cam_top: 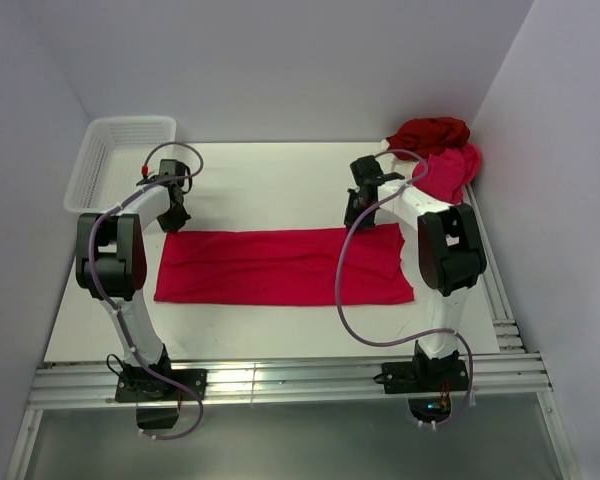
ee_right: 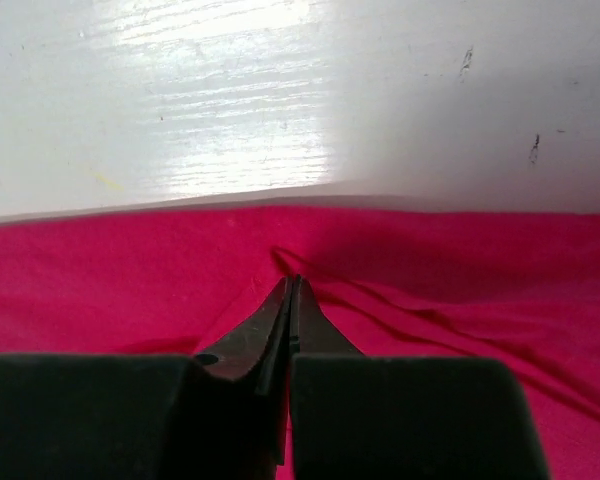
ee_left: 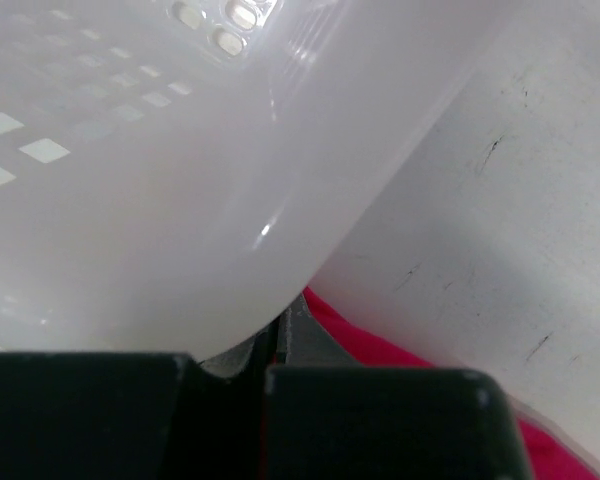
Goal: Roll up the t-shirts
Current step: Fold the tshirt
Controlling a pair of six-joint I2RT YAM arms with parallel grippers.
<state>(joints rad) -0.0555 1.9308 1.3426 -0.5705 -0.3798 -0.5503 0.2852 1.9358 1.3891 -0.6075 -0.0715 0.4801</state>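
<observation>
L fingers (ee_left: pixel 302 345) pinched shut; R fingers (ee_right: pixel 260 332) too.

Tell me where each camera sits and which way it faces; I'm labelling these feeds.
Top external: above and behind the arms, looking down on the table, the crimson t-shirt and the basket; both arms show whole.
Left wrist: on the left gripper, facing the basket wall close up; its shut fingers show.
Right wrist: on the right gripper, looking low across t-shirt and table; its fingers pinch the t-shirt.
Shared: all three show the crimson t-shirt.
</observation>
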